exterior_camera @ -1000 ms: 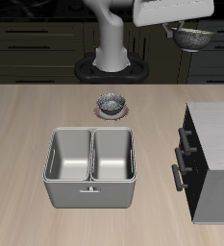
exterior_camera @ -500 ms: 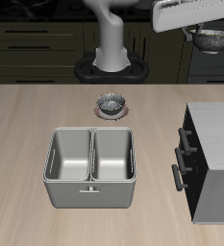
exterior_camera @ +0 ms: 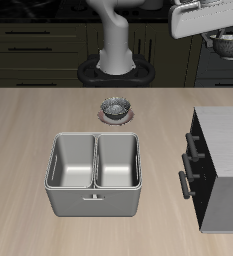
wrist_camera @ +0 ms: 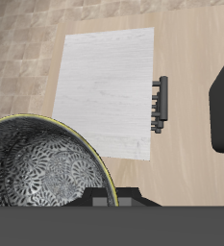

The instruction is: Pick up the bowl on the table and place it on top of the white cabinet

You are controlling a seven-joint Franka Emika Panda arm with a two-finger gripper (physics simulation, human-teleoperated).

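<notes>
Bowl (exterior_camera: 229,43) was held by the jaws, high off the tabletop (exterior_camera: 28,130) | carried so toward the white cabinet (exterior_camera: 224,140), for clearance above its top.

Over the last second the tool (exterior_camera: 228,36) carries the bowl (exterior_camera: 229,44) high above the tabletop and farther sideways, toward the side where the white cabinet (exterior_camera: 224,140) stands. A second ago the bowl hangs whole in the exterior view, short of the cabinet's line; half a second ago it is farther over; now it sits at that view's edge, partly cut off, with the white arm link (exterior_camera: 203,15) shifted the same way.
</notes>
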